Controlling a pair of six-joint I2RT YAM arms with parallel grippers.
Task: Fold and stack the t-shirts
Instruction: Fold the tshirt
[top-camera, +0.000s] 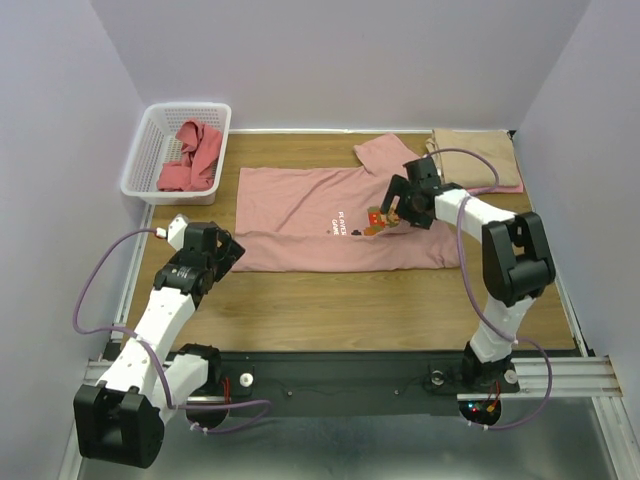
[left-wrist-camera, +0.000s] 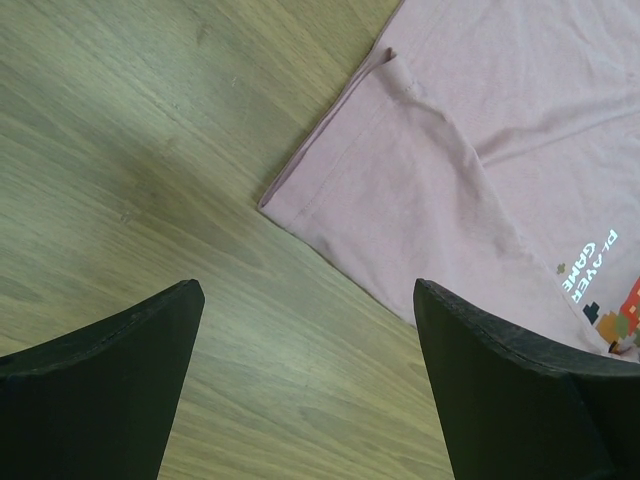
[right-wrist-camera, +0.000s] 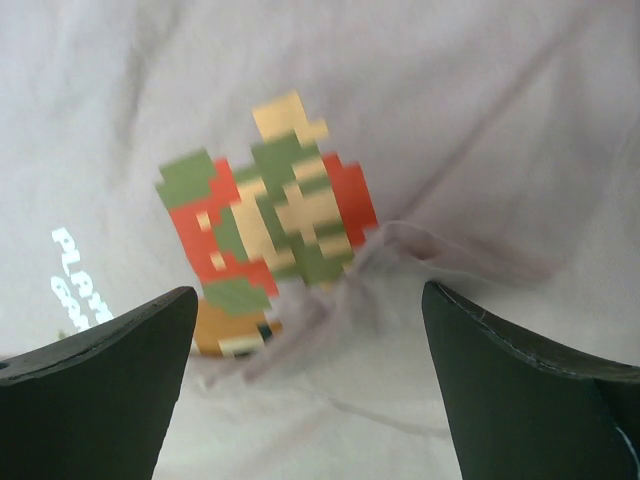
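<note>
A dusty pink t-shirt (top-camera: 300, 215) with a pixel-game character (top-camera: 378, 220) and white text lies spread flat on the wooden table, with one sleeve at the back. My left gripper (top-camera: 228, 252) is open and empty, over bare wood just off the shirt's near left hem corner (left-wrist-camera: 300, 195). My right gripper (top-camera: 396, 208) is open, low over the chest print (right-wrist-camera: 270, 210), with wrinkled cloth between the fingers (right-wrist-camera: 120, 380). A folded tan t-shirt (top-camera: 475, 155) lies at the back right. A coral-red t-shirt (top-camera: 192, 155) lies crumpled in the basket.
A white lattice basket (top-camera: 150, 150) stands at the back left, on the table. Purple-grey walls close in the back and both sides. Bare wood (top-camera: 350, 300) runs between the pink shirt and the arms' bases.
</note>
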